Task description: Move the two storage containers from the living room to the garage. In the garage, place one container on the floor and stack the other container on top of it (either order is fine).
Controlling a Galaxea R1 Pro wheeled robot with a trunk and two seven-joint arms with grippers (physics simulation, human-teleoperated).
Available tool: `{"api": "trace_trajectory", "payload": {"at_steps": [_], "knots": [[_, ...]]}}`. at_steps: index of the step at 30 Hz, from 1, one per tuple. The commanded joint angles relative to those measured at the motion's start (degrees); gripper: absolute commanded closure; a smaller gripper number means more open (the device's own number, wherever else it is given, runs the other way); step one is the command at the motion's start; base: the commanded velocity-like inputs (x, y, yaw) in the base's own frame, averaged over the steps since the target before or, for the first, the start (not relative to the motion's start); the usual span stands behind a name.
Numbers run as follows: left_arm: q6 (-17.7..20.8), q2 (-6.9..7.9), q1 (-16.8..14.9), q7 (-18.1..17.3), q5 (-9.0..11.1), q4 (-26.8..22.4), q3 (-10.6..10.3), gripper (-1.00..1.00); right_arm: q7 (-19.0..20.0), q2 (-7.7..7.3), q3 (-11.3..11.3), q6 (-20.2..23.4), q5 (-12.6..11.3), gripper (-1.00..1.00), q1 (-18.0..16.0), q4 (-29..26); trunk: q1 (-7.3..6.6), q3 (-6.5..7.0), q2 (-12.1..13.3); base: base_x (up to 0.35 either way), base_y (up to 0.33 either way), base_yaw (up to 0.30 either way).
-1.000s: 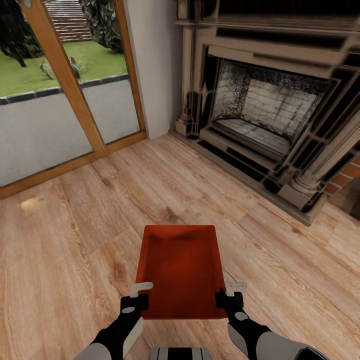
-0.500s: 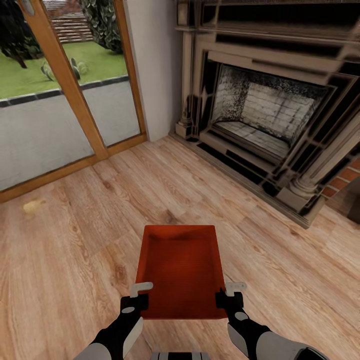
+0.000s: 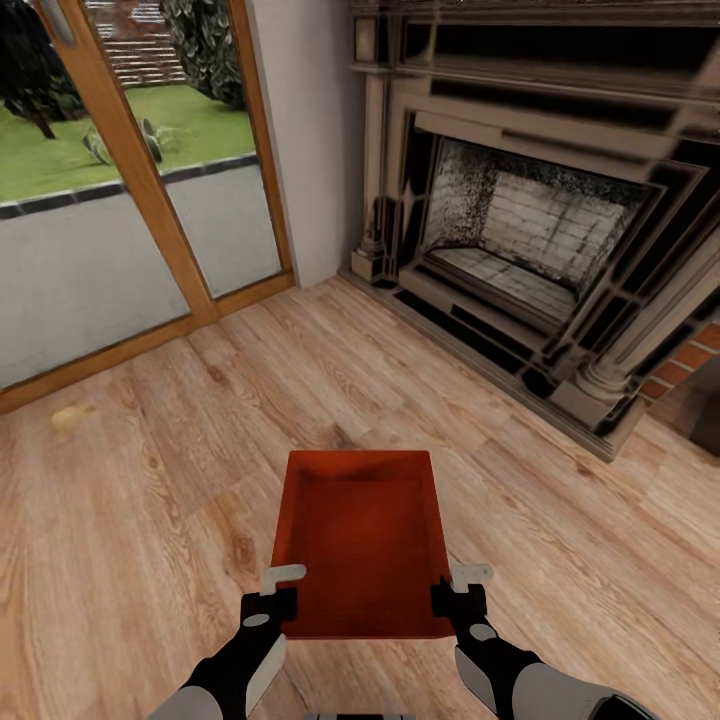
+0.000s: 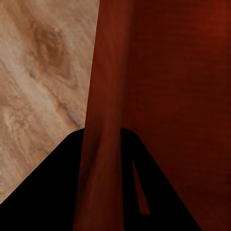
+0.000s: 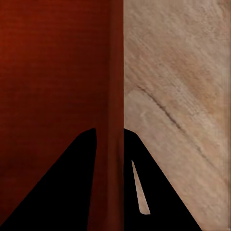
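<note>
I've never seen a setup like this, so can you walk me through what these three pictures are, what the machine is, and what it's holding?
It's a simulated two-armed wheeled robot. The big picture comes from its head camera, looking down over its arms. Each gripper, left gripper and right gripper, pinches a side wall of one orange-red storage container, carried above the wood-plank floor. Ahead stand a fireplace and a glass door. The two small pictures come from wrist cameras, each showing dark fingers clamped across a container wall.

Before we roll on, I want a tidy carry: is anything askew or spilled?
Nothing stands out. The container sits level, empty, with the left pincer and right pincer each clamped on a side wall.
</note>
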Motion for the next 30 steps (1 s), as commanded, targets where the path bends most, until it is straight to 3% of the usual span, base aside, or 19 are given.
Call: {"api": "trace_trajectory", "payload": {"at_steps": [1, 30], "knots": [[0.09, 0.05, -0.04, 0.35, 0.45, -0.14, -0.49, 1.0, -0.02, -0.02, 1.12, -0.32, -1.2, 1.0, -0.02, 0.17, -0.23, 0.15, 0.4, 0.0, 0.0, 0.0], [0.01, -0.01, -0.04, 0.1, 0.37, -0.23, -0.68, 1.0, -0.02, -0.02, 1.04, -0.48, -1.39, 1.0, -0.02, 0.22, -6.6, 5.36, 12.03, 0.0, 0.0, 0.0]]}}
